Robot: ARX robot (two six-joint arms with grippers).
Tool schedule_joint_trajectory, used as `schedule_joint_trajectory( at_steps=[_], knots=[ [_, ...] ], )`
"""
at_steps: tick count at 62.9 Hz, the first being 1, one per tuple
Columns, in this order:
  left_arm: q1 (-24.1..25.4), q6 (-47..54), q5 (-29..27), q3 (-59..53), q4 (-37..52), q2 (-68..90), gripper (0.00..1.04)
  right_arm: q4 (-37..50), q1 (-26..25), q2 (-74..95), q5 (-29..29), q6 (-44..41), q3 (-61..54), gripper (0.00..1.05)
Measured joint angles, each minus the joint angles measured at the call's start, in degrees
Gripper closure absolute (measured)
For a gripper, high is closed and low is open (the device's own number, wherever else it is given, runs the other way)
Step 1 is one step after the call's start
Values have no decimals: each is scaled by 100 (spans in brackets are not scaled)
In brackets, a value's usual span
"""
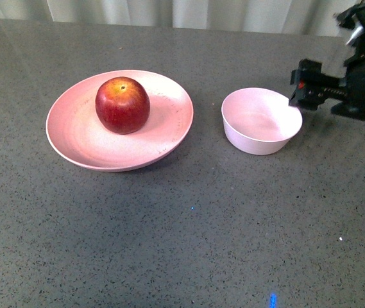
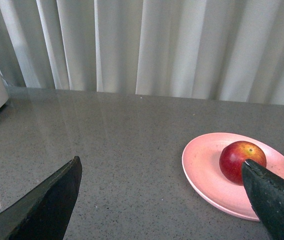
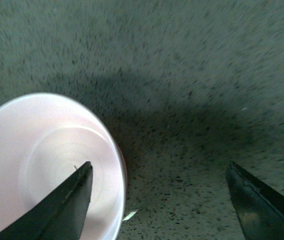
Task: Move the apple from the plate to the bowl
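Apple [image 1: 122,104]: on plate [image 1: 73,138], toward the desk's [image 1: 182,244] left edge.
Bowl [image 1: 261,122]: nearer the right edge.
Left gripper [image 2: 161,161]: spread wide.
Right gripper [image 3: 157,167]: spread wide, by the bowl.

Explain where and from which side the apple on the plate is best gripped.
Grip the apple across its widest middle, coming straight down from above. It sits upright with the stem dimple facing up, so its round flanks are free all round. The raised rim of the plate would probably hinder a low sideways approach.
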Motion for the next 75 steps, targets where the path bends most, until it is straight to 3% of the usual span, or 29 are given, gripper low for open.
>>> schedule_joint_trajectory(
  at_steps=[5, 20, 25, 30, 53, 75],
  knots=[
    [0, 0, 0, 0, 0, 0, 9, 245, -70, -673, 267, -42, -387, 7],
    [0, 0, 0, 0, 0, 0, 9, 802, -107, -3088, 859, -348, -1687, 10],
    [0, -2, 0, 0, 0, 0, 9, 2365, -157, -3512, 809, -785, -2361, 24],
    [0, 0, 0, 0, -2, 0, 9, 3351, -227, -3794, 726, -1040, -3005, 40],
    [0, -2, -2, 0, 0, 0, 9, 3558, -713, -4994, 221, -1244, -4474, 103],
    [0, 0, 0, 0, 0, 0, 9, 3008, -772, -6234, 195, -1248, -5184, 103]
  ],
)
